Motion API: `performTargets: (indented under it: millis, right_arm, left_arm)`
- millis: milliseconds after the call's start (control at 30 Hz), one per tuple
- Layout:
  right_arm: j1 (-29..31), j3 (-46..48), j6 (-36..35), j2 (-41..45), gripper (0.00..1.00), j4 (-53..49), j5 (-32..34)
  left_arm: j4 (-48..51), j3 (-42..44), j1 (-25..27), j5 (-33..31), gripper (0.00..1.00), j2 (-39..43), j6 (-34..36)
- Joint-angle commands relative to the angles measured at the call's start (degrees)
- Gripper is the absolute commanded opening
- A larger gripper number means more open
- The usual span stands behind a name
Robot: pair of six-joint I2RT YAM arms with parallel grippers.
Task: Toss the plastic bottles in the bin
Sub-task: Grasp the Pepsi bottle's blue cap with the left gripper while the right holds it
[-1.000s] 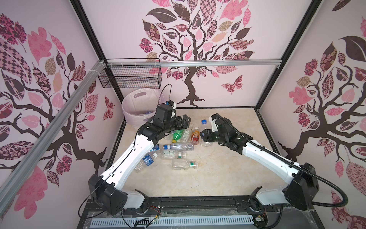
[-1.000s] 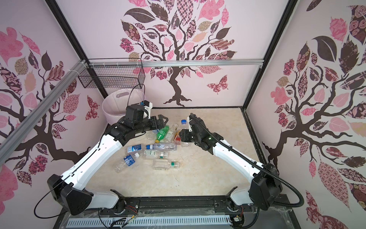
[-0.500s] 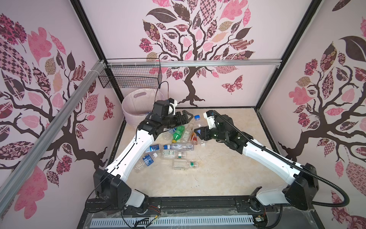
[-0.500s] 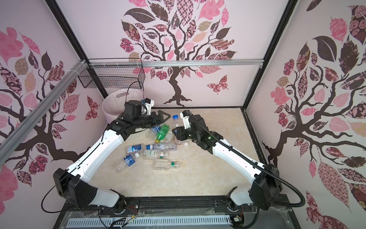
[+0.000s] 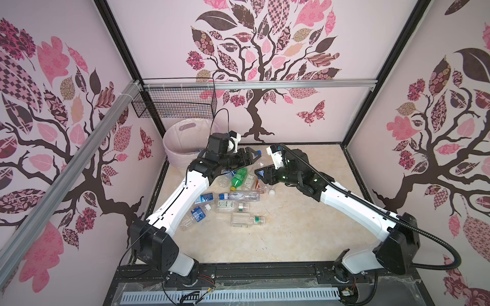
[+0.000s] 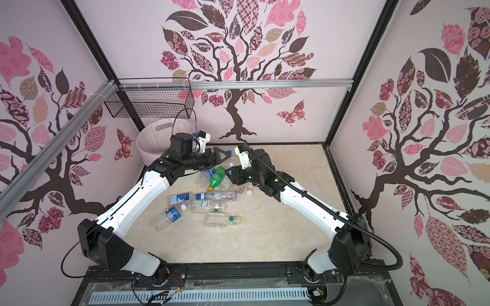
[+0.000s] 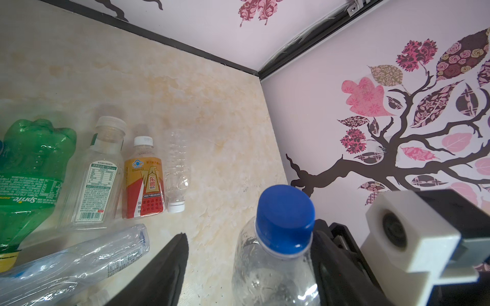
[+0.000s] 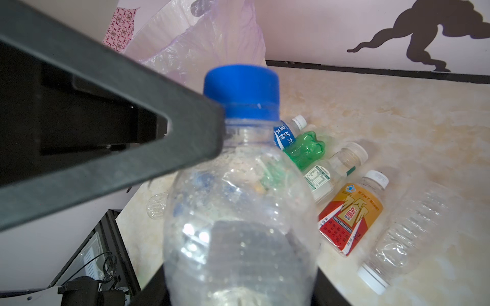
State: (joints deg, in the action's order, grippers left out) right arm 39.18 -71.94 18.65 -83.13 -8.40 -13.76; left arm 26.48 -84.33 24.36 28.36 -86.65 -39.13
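Releasing the clear blue-capped plastic bottle [image 7: 275, 267] from the clamped right fingers [image 8: 155, 294] risks a drop onto the counter [image 7: 225, 127], as the left fingers [image 7: 173, 270] straddle its neck only part-open.

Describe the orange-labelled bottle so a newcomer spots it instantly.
On the beige table, find the big green Sprite bottle. Two along lies the orange-labelled bottle, between a clear green-white-labelled bottle and a bare ribbed bottle. Only it wears an orange-red label.

Blue-capped bottle [image 7: 275, 251] between jaws, seemingly touching one
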Motion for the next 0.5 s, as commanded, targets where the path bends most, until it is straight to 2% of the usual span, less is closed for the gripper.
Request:
performTargets:
  millis: [0,167,367,467]
  right_arm:
    - [0.87,-2.43,-1.35,-1.42,0.54,0.82,-1.99]
    - [1.39,-2.51,-2.24,-2.03,0.54,0.58,-2.37]
    - [1.41,-2.36,-2.04,-2.04,0.55,0.76,-1.45]
    - [1.34,-2.33,-1.70,-1.97,0.60,0.78,-1.11]
  left_arm:
    - [-0.90,-2.86,-0.11,0.51,0.69,-1.27,0.17]
    - [-1.24,-3.30,-0.11,0.21,0.61,-2.23,-0.32]
    - [-1.17,-3.24,-0.13,-0.72,0.45,-2.48,-0.68]
    - [-1.38,-2.90,-0.13,-0.90,0.37,-2.14,-1.03]
